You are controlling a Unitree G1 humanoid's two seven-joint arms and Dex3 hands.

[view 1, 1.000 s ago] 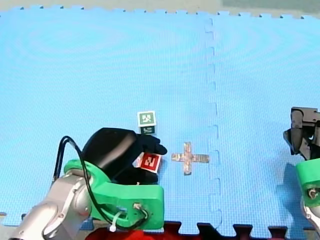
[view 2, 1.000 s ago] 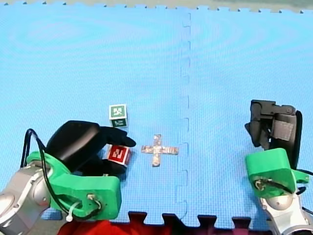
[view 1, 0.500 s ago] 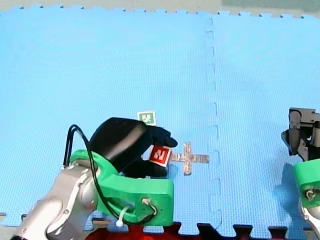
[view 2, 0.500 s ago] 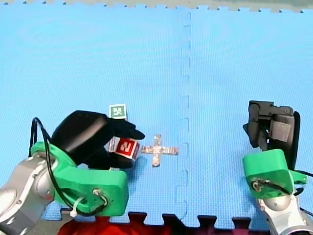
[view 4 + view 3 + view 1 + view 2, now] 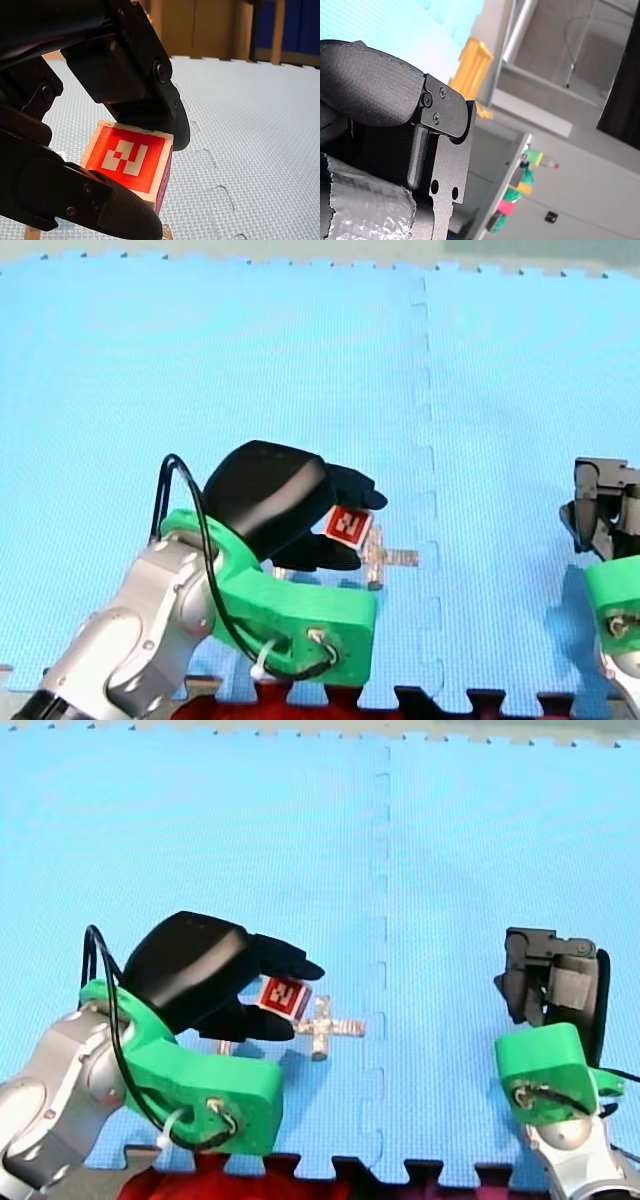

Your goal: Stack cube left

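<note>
Cube [image 5: 347, 526], red, square white-marked face; clamped by left hand [image 5: 290, 510] over textured foam mat [image 5: 250, 360]. Right hand [image 5: 550, 985]: mat's right side.

A blue foam mat [image 5: 250, 360] of interlocking tiles covers the whole work surface in front of you. Its toothed seam [image 5: 428, 430] runs from the far edge toward the near edge, a little right of centre. Just left of that seam, near the front, you have a cross of silvery tape [image 5: 338, 1028] stuck flat on the mat. A strip of red material [image 5: 290, 1186] shows below the mat's front edge. The first wrist view gives you a yellow object [image 5: 472, 62] beside a grey pole [image 5: 520, 25]. In the second wrist view, wooden panels [image 5: 200, 25] and a dark blue panel [image 5: 300, 25] stand beyond the mat.
</note>
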